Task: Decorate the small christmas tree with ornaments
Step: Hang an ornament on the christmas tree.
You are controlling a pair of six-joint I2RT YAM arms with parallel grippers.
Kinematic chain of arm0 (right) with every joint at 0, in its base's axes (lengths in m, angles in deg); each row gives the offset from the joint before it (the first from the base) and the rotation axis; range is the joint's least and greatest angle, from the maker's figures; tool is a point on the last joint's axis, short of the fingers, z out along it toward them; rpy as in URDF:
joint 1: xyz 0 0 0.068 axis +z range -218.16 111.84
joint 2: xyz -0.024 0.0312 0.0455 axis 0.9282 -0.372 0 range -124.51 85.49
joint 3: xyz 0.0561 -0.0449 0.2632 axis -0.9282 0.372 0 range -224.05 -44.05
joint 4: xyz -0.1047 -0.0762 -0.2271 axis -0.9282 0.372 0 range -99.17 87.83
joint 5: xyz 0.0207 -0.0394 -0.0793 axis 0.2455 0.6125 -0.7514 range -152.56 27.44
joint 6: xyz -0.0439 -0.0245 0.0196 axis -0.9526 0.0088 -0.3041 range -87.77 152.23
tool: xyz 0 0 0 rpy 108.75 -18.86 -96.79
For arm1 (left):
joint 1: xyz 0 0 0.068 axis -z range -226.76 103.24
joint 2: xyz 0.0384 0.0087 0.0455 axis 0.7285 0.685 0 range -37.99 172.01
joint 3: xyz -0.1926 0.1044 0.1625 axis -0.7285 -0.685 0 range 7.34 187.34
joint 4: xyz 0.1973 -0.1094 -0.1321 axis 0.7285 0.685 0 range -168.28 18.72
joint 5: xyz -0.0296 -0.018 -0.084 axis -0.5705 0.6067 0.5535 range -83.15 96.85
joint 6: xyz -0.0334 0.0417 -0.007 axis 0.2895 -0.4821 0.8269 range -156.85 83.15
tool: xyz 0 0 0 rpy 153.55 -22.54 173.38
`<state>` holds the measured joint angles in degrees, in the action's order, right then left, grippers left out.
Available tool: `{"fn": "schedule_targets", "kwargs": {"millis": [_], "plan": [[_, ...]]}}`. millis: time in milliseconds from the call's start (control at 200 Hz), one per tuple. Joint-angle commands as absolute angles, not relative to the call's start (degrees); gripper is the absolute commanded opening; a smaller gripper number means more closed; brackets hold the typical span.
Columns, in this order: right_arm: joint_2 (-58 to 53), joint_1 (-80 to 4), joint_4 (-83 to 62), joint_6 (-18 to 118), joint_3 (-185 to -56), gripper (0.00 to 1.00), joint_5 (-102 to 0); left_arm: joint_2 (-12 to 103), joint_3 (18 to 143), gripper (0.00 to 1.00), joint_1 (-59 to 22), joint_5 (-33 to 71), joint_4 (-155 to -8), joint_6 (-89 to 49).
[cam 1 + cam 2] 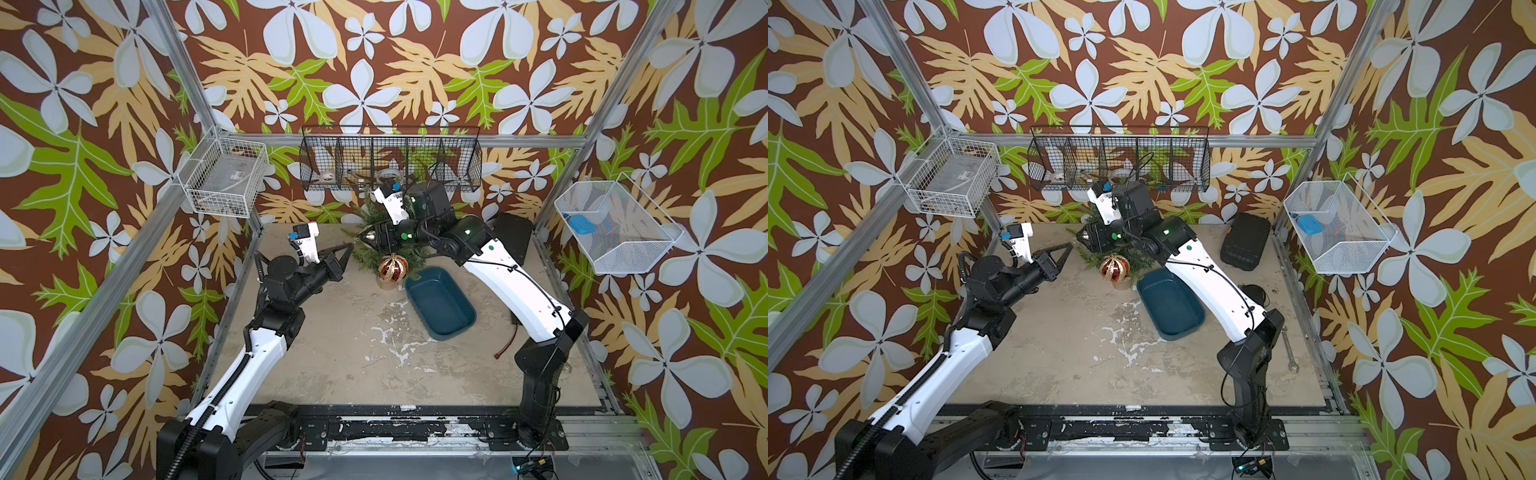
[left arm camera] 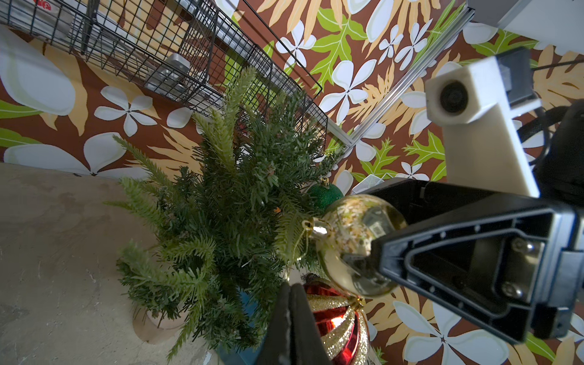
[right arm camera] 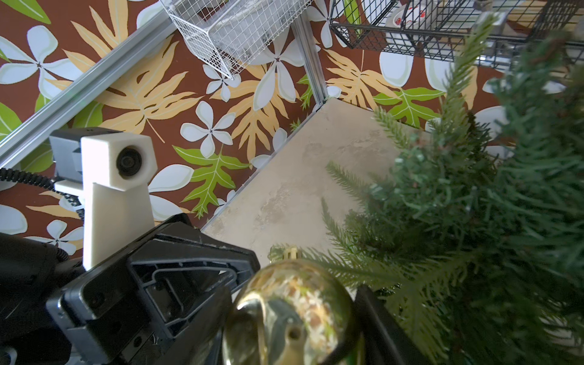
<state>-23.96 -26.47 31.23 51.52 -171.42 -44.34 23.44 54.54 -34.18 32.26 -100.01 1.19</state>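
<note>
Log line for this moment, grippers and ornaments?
left gripper: shut on gold ball's loop | right gripper: shut on gold ball at small christmas tree | striped ball: on tree | green ball: on tree | tray: empty

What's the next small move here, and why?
Probably nudge the right end effector toward the tree so the gold ball's loop slips over a branch tip. It grips the ball, and the left gripper pinches the loop. The striped ball and green ball are already on the tree.

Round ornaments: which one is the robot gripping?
The shiny gold ball, pinched by the right gripper; the green glitter ball and red-gold striped ball sit ungripped.
</note>
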Motion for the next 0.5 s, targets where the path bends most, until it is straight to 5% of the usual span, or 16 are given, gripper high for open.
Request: {"fn": "schedule_targets", "kwargs": {"millis": [0,496], "plan": [[-23.07,-26.52,31.06,51.3,-171.15,0.59,-44.49,23.52,54.88,0.0,-34.26,32.74,-102.09,1.57],[-22.15,-26.67,30.74,51.4,-170.14,0.59,-43.66,23.55,54.49,0.0,-34.2,33.75,-103.33,2.66]]}}
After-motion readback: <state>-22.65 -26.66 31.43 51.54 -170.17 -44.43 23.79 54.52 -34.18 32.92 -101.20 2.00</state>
